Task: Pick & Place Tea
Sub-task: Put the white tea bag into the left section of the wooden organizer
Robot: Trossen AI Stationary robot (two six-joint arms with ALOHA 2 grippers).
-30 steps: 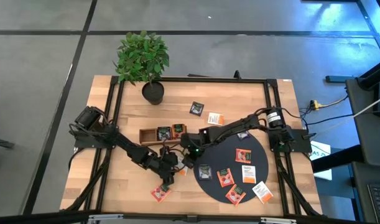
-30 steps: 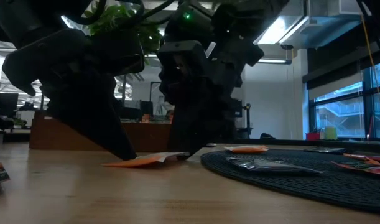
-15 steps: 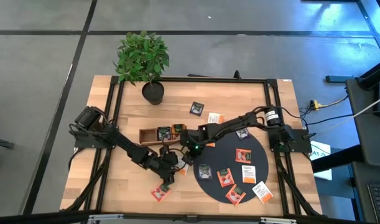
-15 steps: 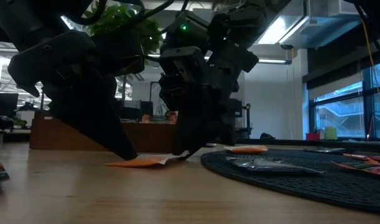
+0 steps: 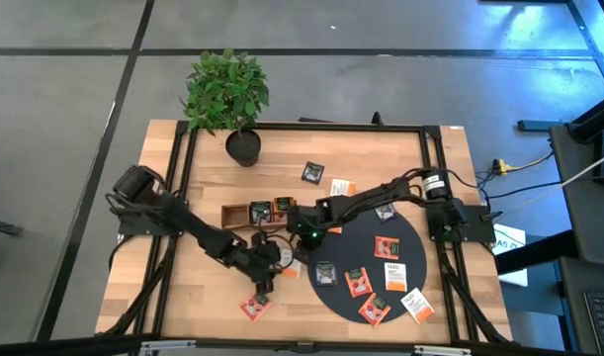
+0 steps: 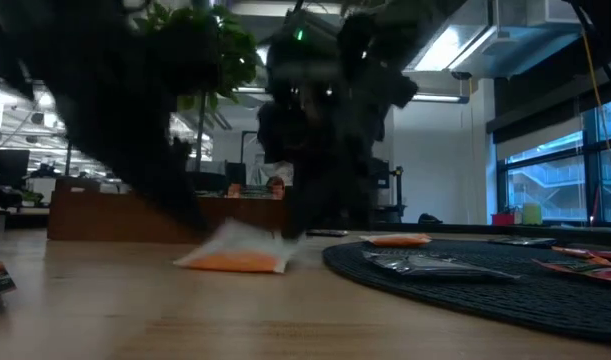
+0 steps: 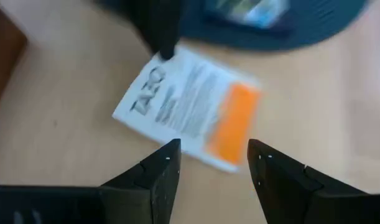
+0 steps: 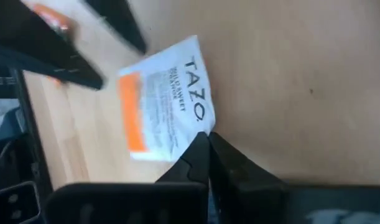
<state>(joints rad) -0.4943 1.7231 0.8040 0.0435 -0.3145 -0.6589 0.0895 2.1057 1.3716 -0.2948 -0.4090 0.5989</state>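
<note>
One tea sachet, white with an orange band (image 8: 168, 102), lies on the wood just left of the black mat (image 5: 376, 267), also seen as the sachet (image 7: 190, 109) and the sachet (image 6: 235, 255). My right gripper (image 8: 205, 149) is shut on one of its corners. My left gripper (image 7: 214, 158) hovers over the sachet's orange end, fingers open on either side and pointing down at a slant. In the high view both grippers crowd together over the sachet (image 5: 291, 267). More tea lies on the mat and in the wooden tray (image 5: 244, 214). My right gripper pinches one corner of the sachet's white end (image 8: 204, 129), beside the printed name, between its two fingertips. The fingers come slanting down from the table's right. The white end is raised and the orange end (image 6: 230, 264) rests on the table, so the sachet sits tilted.
A potted plant (image 5: 228, 94) stands at the far left. Two sachets (image 5: 312, 172) lie loose on the far side. A red-orange sachet (image 5: 254, 307) lies near the front edge. Several sachets lie on the mat.
My right gripper has come up a little with the sachet's corner. The sachet, flat on the table before, now stands tilted: its white end has lifted, its orange end has stayed down. My left gripper's fingers, low at the sachet's edge before, have drawn up off it.
</note>
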